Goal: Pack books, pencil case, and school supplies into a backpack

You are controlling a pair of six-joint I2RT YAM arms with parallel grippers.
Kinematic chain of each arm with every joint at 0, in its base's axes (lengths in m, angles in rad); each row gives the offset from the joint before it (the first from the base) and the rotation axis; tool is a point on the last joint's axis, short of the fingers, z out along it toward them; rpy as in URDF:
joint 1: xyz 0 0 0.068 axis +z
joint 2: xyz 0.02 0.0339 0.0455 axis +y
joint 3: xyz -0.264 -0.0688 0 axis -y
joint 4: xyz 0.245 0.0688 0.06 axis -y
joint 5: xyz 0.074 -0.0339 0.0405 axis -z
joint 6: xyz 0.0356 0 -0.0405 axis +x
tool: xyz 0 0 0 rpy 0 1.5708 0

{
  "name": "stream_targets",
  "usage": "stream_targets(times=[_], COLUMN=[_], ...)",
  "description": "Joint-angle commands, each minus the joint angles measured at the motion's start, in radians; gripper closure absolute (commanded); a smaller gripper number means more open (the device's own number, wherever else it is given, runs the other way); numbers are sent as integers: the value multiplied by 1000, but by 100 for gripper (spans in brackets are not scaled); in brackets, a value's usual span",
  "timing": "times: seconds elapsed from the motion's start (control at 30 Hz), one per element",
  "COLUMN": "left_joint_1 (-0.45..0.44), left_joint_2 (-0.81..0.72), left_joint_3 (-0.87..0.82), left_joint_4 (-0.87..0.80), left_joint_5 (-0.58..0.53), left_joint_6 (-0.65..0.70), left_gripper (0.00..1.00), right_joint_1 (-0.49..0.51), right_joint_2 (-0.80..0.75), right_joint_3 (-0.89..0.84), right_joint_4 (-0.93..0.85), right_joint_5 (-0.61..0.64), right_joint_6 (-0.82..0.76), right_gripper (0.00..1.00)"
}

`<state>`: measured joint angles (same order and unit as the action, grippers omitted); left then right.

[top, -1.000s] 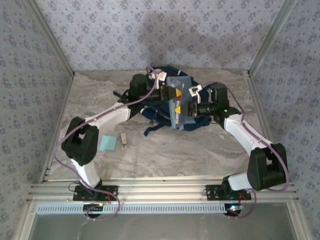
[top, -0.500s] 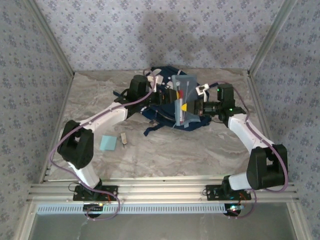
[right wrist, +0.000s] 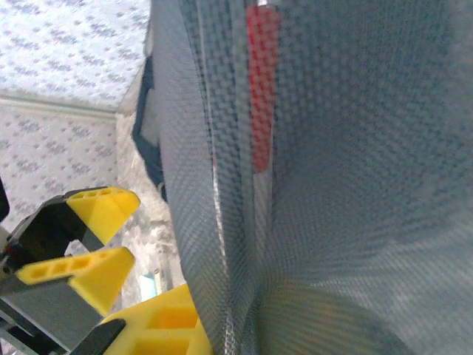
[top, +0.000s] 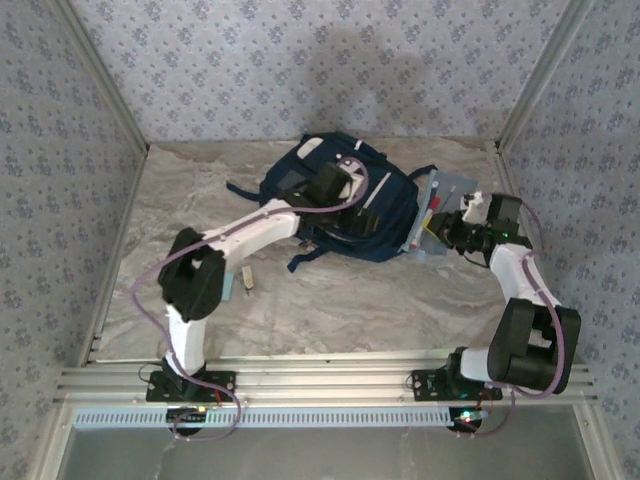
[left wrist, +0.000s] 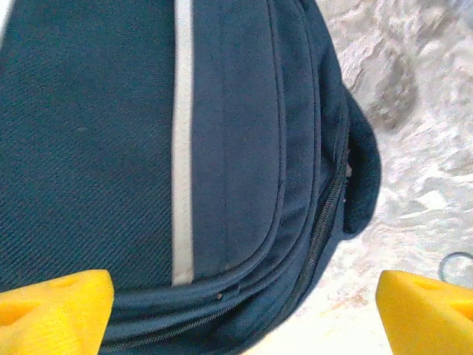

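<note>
- The backpack (top: pixel 385 215) lies flat on the marble-patterned table (top: pixel 380 300), towards the far side and about midway between left and right, with dark straps trailing off its near-left edge.
- The left gripper (left wrist: pixel 240 314) hangs over the top of the backpack. Its yellow fingertips (left wrist: pixel 55 310) are spread wide apart and hold nothing.
- In the left wrist view, navy fabric with a white stripe (left wrist: pixel 181 148) and a curved zipper line (left wrist: pixel 318 229) lies just below those fingertips.
- The right gripper (top: pixel 450 222) sits just right of the backpack, clamped on the pencil case (top: pixel 432 212).
- The pencil case is tilted, and its left edge is against or just beside the backpack's right side; I cannot tell which.
- In the right wrist view, the grey mesh of the case is pressed close to the lens, a red pen (right wrist: pixel 260 89) shows through it, and one yellow finger (right wrist: pixel 166 329) is against its lower edge.
- The small beige block (top: pixel 247 278) lies on the table near and left of the backpack.
- A sliver of the light-blue pad (top: pixel 229 288) shows just left of the block, partly hidden by the left arm's elbow.
</note>
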<state>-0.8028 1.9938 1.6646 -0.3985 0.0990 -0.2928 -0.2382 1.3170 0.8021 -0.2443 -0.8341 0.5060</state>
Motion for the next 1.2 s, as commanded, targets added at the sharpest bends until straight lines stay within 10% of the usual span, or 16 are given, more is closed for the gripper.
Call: stream_targets(times=[0.0, 0.43, 0.7, 1.17], left_joint_1=[-23, -60, -62, 45], left_joint_2=[112, 542, 543, 228], left_joint_3=[171, 727, 742, 668], left_joint_4=[-175, -519, -541, -456], left_joint_5=[-117, -271, -332, 97], left_joint_6=[98, 159, 155, -22], left_gripper=[13, 28, 100, 100], right_joint_1=[-29, -99, -101, -17], right_joint_2=[-37, -64, -74, -87], right_joint_3=[-17, -38, -29, -27], right_joint_4=[-4, -51, -42, 22], right_joint_5=[16, -19, -35, 80], right_joint_6=[11, -44, -31, 60], right_gripper=[84, 85, 86, 86])
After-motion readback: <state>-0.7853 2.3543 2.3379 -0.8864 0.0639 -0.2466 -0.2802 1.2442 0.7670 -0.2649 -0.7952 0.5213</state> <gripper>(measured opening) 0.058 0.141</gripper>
